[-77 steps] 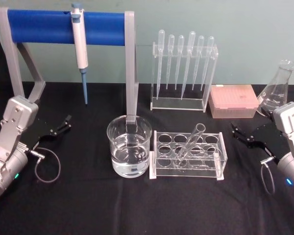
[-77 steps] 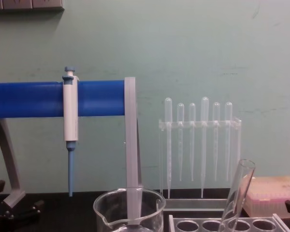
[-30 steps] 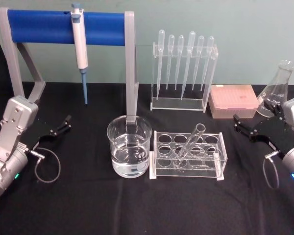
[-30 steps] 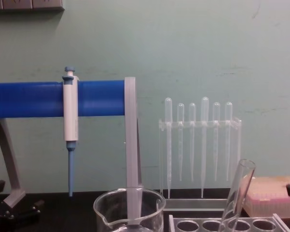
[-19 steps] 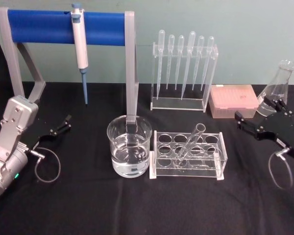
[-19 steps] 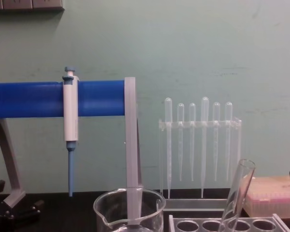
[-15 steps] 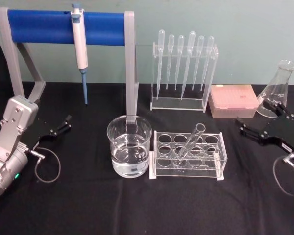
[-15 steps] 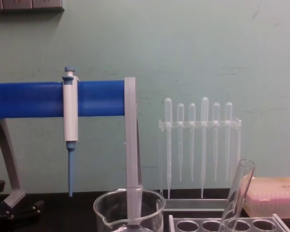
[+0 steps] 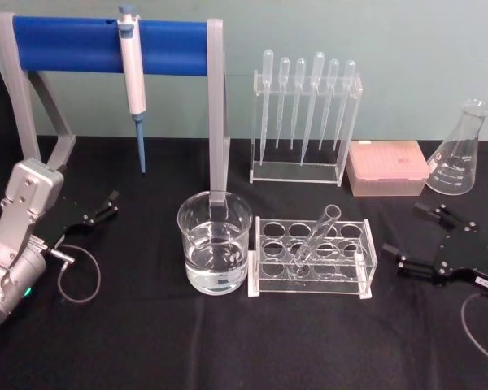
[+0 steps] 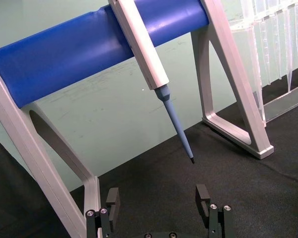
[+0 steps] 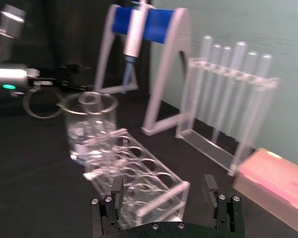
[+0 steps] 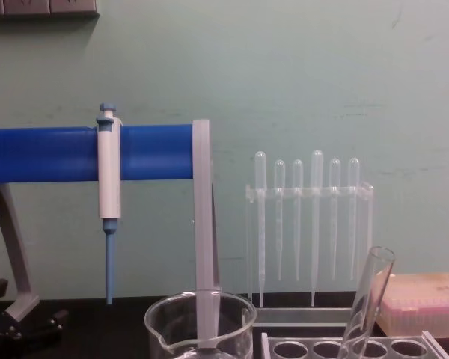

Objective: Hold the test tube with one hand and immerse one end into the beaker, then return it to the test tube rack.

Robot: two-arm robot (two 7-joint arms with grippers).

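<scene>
- Covering the whole tabletop is a black cloth (image 9: 228, 341), lying flat and running back to a plain pale green wall (image 12: 322, 75).
- The test tube (image 9: 313, 236) is leaning in one hole of the clear test tube rack (image 9: 368, 258), its open rim tilting up and to the right. The rack is sitting on the cloth near the middle of the table.
- The beaker (image 9: 187, 244) is standing just left of the rack, partly filled with clear liquid.
- The right gripper (image 9: 401, 229) is hanging low over the cloth just right of the rack and pointing toward it. Its two fingers are spreading wide apart and gripping nothing.
- The left gripper (image 9: 111, 203) is sitting near the table's left side, well apart from the beaker, with its fingers parted and empty.
- Along the back, a blue-tipped pipettor (image 9: 132, 73) is hanging from a grey stand with a blue bar (image 9: 65, 45).
- A row of plastic pipettes is hanging in a clear pipette rack (image 9: 305, 106) to the right of the stand.
- A pink tip box (image 9: 388, 166) is lying beside the pipette rack, and an Erlenmeyer flask (image 9: 458, 154) is standing at the far right.
</scene>
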